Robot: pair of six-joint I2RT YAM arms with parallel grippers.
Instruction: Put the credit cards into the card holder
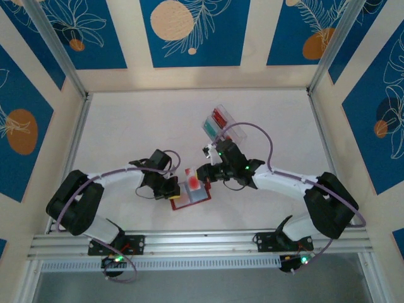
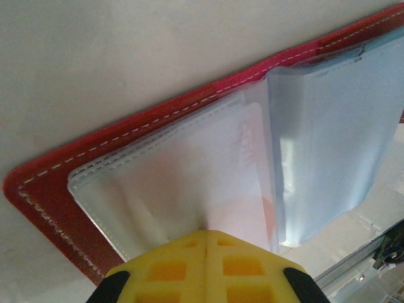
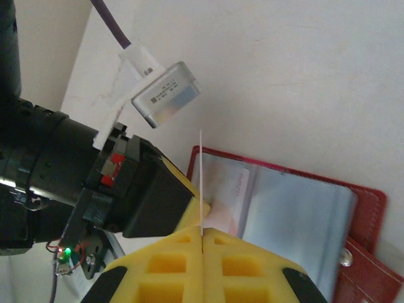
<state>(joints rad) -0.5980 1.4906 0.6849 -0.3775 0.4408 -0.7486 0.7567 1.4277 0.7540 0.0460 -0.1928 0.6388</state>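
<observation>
Yellow pads of my left pincer: lying nearest the lens, pressing together and clamping the card holder by the near edge of one clear pocket. I am holding that leaf a little raised off the red cover.

Item, card holder: lying open on the bench between my two wrists, with its stitched red border outermost, its pale pockets facing up and its closing tab trailing at one side.

Item, right pincer: the pads are meeting on one credit card. It is standing edge-on to my wrist camera, its far end reaching toward the pocket mouth just beside my left pincer.

Item, other credit cards: a red one and a teal one are sitting in a clear box, well apart on the far side of the bench.

Hazards, as I am judging them:
- The card's corner may be meeting stitching rather than the opening. It would then be bowing or skidding between my right pads.
- The film is looking thin and slick. If it slips out of my left clamp, the mouth will be falling shut.
- Only the leaf is being restrained, so a firm push may be sliding the whole holder across the bench.
- My two pincers are working very near each other, and a small misjudged approach would be knocking them together.
- A reddish print is showing through the film. I cannot tell whether that pocket is already occupied.
</observation>
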